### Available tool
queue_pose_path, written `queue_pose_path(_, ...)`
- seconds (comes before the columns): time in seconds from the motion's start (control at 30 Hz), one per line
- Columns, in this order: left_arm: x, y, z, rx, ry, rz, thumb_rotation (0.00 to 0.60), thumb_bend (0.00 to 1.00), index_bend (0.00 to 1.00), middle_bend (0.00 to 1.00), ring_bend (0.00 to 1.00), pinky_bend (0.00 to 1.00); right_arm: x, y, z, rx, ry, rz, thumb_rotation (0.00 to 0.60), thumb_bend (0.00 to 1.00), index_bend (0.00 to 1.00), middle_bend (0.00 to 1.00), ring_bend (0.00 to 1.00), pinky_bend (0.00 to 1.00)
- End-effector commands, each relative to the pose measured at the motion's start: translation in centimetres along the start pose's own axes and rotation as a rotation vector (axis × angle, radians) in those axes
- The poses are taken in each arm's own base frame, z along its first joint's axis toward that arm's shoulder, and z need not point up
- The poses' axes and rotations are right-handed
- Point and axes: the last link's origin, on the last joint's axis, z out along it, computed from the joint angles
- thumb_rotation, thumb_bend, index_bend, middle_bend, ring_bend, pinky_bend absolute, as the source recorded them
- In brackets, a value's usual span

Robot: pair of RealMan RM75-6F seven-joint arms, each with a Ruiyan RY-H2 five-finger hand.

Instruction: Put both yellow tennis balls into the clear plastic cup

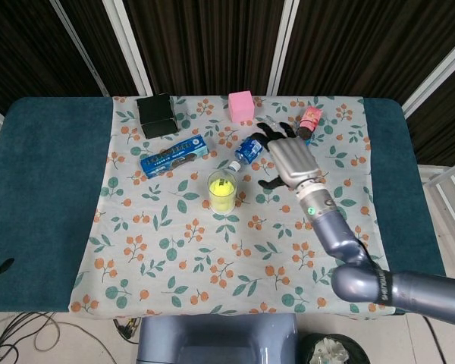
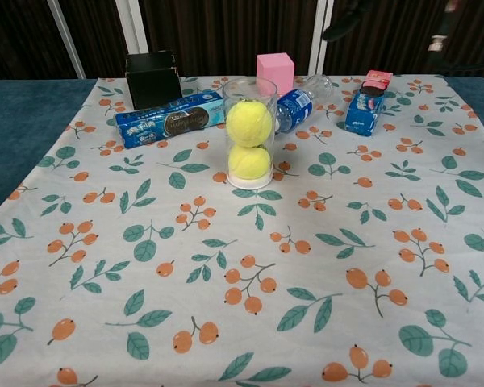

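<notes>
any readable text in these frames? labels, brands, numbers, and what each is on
Nothing reads cleanly.
Long blue cookie box: white lettering, too blurred to read.
Water bottle lying on its side: blue label, print too small.
Blue and pink cookie pack: print blurred.
Lower tennis ball in the clear cup: dark mark, illegible.
Black box, pink cube: no text visible.
</notes>
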Motion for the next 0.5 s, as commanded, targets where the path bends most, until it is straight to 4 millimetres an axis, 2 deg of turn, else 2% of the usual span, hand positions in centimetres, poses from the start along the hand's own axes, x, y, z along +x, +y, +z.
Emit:
queue_pose_path(0.03,-0.2,0.2,-0.1,-0.005,-0.003,0.007,0.6,0.02,0.0,0.0,0.0,0.0,0.5,4.2,-4.8,-0.045,0.04,-0.062,0.6,0.24,0.23,0.09,0.23,0.0)
queue_pose_path(0.07,-0.3,0.3,-0.1,-0.006,-0.005,0.011,0.6,0.02,0.0,0.0,0.0,0.0,0.4,5.1,-6.2,-0.051,0.054,-0.089,0.6,0.24,0.23,0.09,0.23,0.0)
queue_pose_path(0.2,-0.7,0.6,-0.1,-0.013,-0.016,0.022,0.6,0.02,0.0,0.0,0.0,0.0,0.0,7.6,-9.9,-0.06,0.129,-0.159,0.6,0.24,0.23,0.09,0.23,0.0)
queue_pose_path(0.3,-0.9,0.8,-0.2,-0.02,-0.022,0.023,0.6,0.02,0.0,0.0,0.0,0.0,-0.9,9.4,-13.2,-0.084,0.164,-0.194,0.6,0.24,0.23,0.09,0.23,0.0)
queue_pose_path(0.5,-0.8,0.9,-0.2,-0.025,-0.014,0.021,0.6,0.02,0.0,0.0,0.0,0.0,-3.0,11.6,-19.0,-0.145,0.214,-0.273,0.6,0.24,0.21,0.1,0.19,0.0)
